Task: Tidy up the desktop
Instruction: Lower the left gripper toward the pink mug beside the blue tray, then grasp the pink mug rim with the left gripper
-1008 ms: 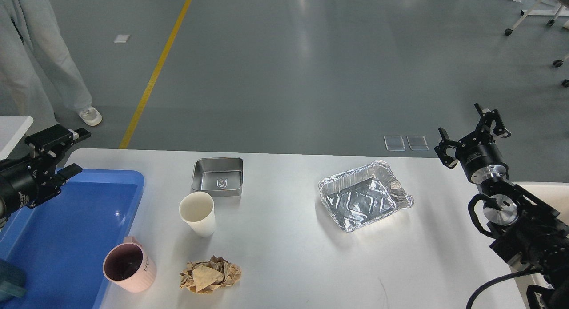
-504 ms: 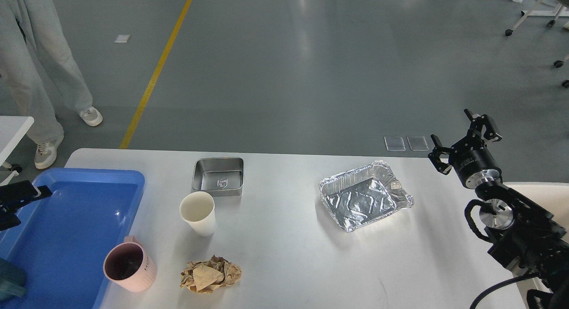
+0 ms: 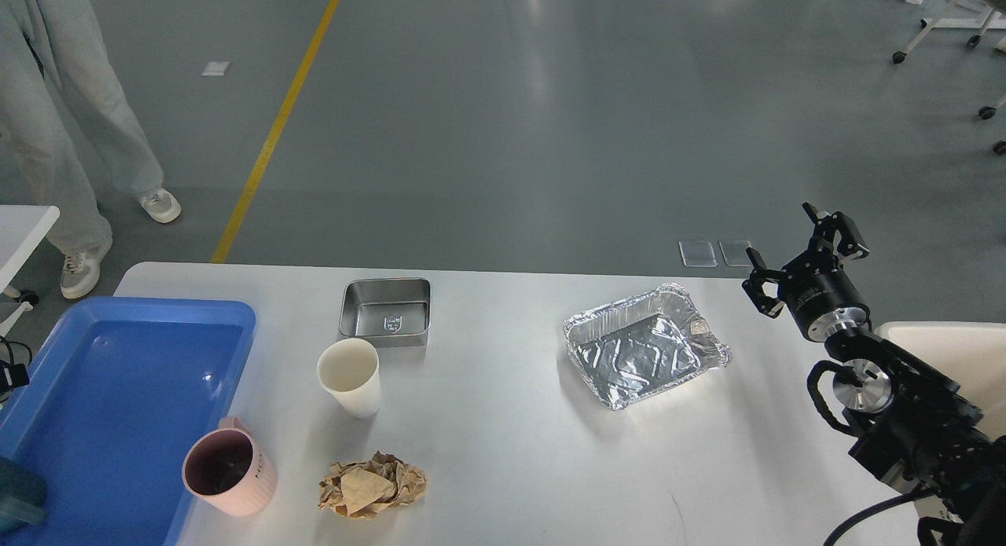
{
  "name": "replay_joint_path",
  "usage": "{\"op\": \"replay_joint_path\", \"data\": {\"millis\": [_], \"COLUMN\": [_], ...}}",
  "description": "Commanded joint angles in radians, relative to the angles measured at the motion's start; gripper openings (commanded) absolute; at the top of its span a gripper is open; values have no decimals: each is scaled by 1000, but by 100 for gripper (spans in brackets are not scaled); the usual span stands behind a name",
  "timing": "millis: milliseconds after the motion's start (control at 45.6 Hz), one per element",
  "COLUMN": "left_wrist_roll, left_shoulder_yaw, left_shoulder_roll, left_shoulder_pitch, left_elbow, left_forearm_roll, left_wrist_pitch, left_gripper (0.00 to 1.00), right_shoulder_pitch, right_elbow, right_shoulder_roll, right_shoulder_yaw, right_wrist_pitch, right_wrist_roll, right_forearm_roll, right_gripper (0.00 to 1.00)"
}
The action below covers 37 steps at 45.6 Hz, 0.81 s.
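The large white matte desktop (image 3: 511, 452) filled the lower view, barely tidied: the blue plastic tray (image 3: 244, 314) at nine o'clock was nearly empty. Crumpled brown paper (image 3: 372, 485), white cup (image 3: 350, 375) and foil tray (image 3: 644, 346) remained. The right gripper (image 3: 798, 251), at three o'clock, hung spread and empty.

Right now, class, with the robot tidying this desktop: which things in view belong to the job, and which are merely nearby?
Belong to the job:
desktop
crumpled brown paper
white paper cup
pink mug
steel tray
foil tray
blue tray
right gripper, open

Merely nearby:
yellow floor line
person's legs
clear floor tiles
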Motion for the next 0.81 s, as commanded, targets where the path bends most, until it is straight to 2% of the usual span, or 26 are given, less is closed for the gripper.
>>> {"op": "replay_joint_path", "data": {"millis": [0,131,351,504,679,789], "left_wrist_roll": [-2,1,11,56,76,113], "left_shoulder_yaw": [-2,-2,0,9,43,44], "left_shoulder_roll": [-11,-52,-245,-388,-460,-497], "left_shoulder_pitch": [5,16,16,19,22,25], "left_elbow": [0,5,17,60,89,106], "left_forearm_roll": [12,14,61,127,141,141], "left_wrist_pitch": [-10,-10,-2,10,19,17], "left_gripper": [95,95,94,90,82,78], "right_shoulder_pitch": [-4,-9,-9,-9,-9,-16], "right_elbow": [-1,0,-1,-1,-1,-1], "right_shoulder_roll": [1,1,1,1,1,1], "right_shoulder_yaw": [0,0,0,0,0,0], "right_wrist_pitch": [0,0,-1,-3,-3,-5], "right_wrist_roll": [1,2,2,2,2,2], "right_forearm_roll": [0,1,1,1,1,1], "right_gripper": [100,100,100,100,100,100]}}
